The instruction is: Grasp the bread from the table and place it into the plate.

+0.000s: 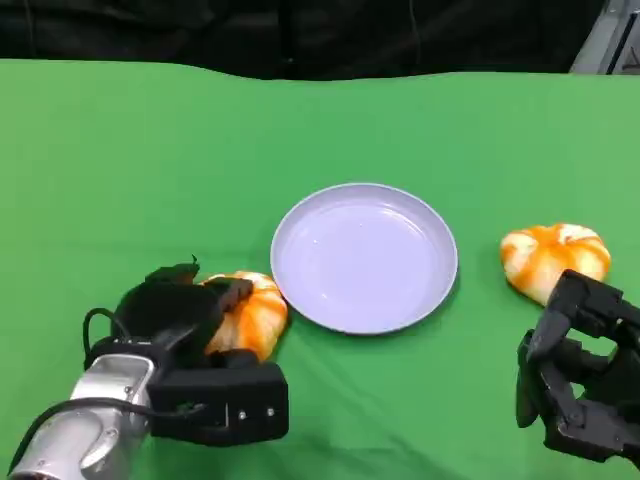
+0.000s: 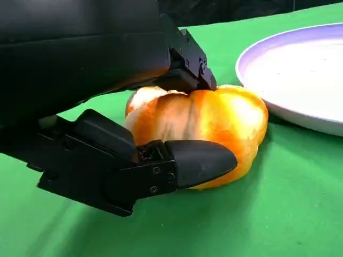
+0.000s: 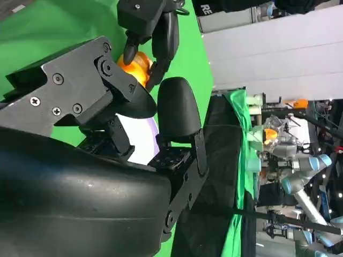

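Head view has the left hand (image 1: 190, 315) open around a bread roll (image 1: 250, 315) that sits on the green surface (image 1: 120, 160), just beside the lavender plate (image 1: 365, 258) on its left edge. The fingers (image 2: 198, 160) are open on both sides of it, not yet closed: the left wrist view shows one black pad at the near flank of the bun and another coming over the top, so it's in place for a proper grasp. The roll looks like it's still resting on the cloth, so the lift probably hasn't happened yet. Grabbing it from the side away from the plate makes sense, since the hand can just carry it up and over the rim without anything in between.

Other stuff around: a second orange-and-white roll (image 1: 555, 258) lies well to the right of the plate, and the right hand (image 1: 580, 385) sits just in front of it, not touching. Those fingers look curled in with nothing in them. In the right wrist view the black fingers are bunched up with a bit of orange bun (image 3: 134, 67) visible past them.

Nothing's blocking the path really; the plate's raised rim is the only thing to clear.
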Robot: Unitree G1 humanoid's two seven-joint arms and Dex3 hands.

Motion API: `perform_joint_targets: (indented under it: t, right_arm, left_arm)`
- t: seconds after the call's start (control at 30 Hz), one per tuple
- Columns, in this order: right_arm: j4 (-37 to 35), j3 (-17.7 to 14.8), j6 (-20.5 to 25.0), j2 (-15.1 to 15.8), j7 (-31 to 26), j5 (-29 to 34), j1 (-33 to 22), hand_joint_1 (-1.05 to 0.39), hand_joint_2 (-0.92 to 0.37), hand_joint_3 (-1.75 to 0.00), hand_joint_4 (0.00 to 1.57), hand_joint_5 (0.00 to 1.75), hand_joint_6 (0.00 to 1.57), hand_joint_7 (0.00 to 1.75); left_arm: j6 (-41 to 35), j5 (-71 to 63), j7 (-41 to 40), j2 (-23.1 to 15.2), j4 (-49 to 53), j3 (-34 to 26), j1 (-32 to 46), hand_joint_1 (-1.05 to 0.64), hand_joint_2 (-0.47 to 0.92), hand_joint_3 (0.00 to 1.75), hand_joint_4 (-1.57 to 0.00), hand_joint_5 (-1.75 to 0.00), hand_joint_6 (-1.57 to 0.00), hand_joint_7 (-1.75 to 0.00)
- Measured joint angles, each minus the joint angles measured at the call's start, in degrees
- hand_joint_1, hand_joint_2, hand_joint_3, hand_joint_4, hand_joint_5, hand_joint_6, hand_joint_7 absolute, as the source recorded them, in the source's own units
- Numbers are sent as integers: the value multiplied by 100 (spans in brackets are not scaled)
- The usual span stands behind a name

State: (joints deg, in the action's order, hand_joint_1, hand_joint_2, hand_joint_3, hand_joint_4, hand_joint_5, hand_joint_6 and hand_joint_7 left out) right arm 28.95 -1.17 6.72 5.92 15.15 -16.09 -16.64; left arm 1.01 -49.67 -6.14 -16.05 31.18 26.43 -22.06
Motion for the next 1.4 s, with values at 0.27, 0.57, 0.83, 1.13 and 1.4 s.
perform_joint_targets:
  t: [0.27, 0.57, 0.83, 1.13, 1.4]
  right_arm:
    - [-2, -2, -96, 0, 4, 22, 2, -11, -60, -113, 86, 175, 62, 175]
    - [-2, -11, -104, -2, 27, -15, 1, -10, -60, -115, 87, 175, 62, 175]
    - [2, -11, -104, -2, -27, 68, -18, -12, -59, -117, 87, 175, 62, 175]
    - [4, -13, -140, -5, -31, 83, -36, -13, -57, -118, 87, 175, 63, 175]
    - [21, -17, -140, -5, -76, 83, -38, -12, -56, -120, 87, 175, 63, 175]
  left_arm:
    - [-178, 20, 249, -91, -212, 61, 1, -88, 92, 78, -27, -4, -42, -1]
    - [-261, 401, 427, -79, -258, -22, 0, -24, 92, 35, -68, -11, -63, -5]
    - [207, 491, -723, 44, 165, -126, -58, -8, 92, 25, -108, -74, -121, -23]
    - [493, 571, -1498, 30, 453, -315, -95, -9, 89, 28, -77, -174, -56, -174]
    - [309, 672, -1497, -148, 72, -631, -95, -6, 84, 33, -81, -175, -65, -168]
